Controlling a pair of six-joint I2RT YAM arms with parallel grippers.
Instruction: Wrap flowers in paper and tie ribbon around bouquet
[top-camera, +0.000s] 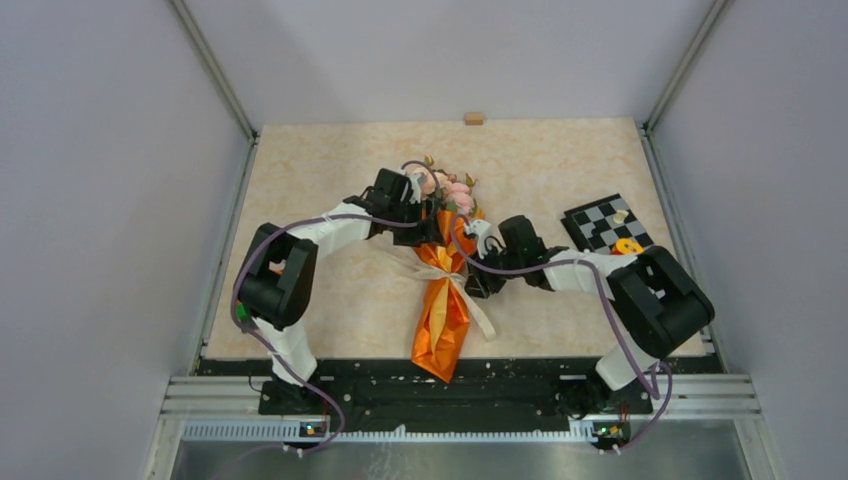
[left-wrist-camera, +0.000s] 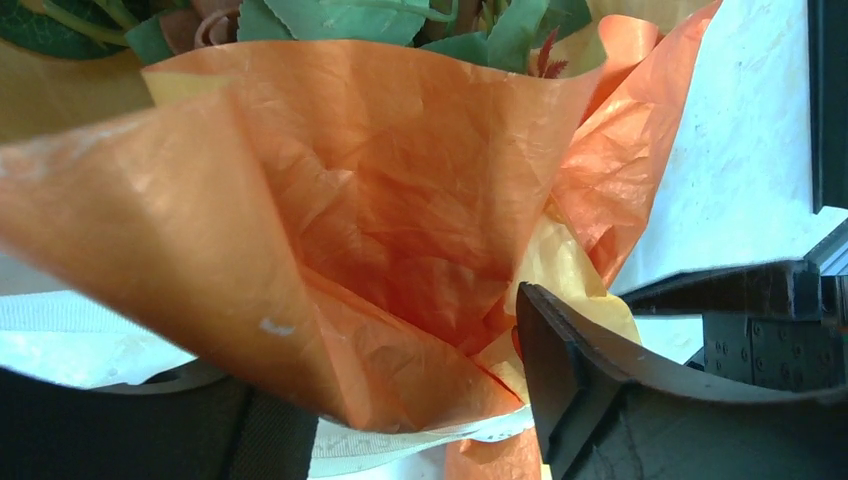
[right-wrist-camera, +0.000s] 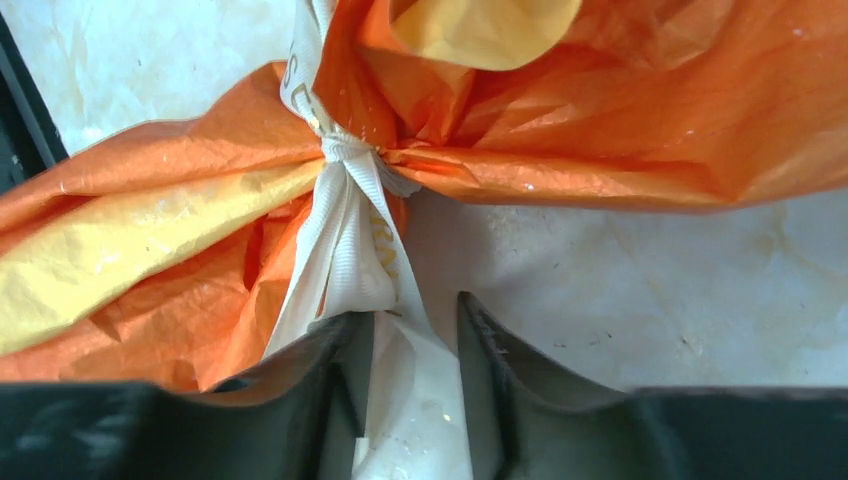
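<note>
The bouquet lies in the middle of the table: pink flowers (top-camera: 450, 188) with green leaves (left-wrist-camera: 330, 15) at the far end of a cone of orange paper (top-camera: 442, 320). A cream ribbon (top-camera: 462, 285) is knotted around the cone's waist (right-wrist-camera: 345, 150). My left gripper (top-camera: 428, 228) sits at the cone's upper part just below the blooms. Its jaws stand wide on either side of the crinkled paper (left-wrist-camera: 400, 200), and one finger (left-wrist-camera: 560, 380) touches a pale fold. My right gripper (top-camera: 478, 283) is open at the knot's right, with a ribbon tail (right-wrist-camera: 420, 400) lying loose between its fingers.
A black-and-white checkered board (top-camera: 605, 225) lies at the right, with a small orange object (top-camera: 628, 246) on its near corner, close to the right arm. A small wooden block (top-camera: 474, 118) sits at the table's far edge. Grey walls enclose the table.
</note>
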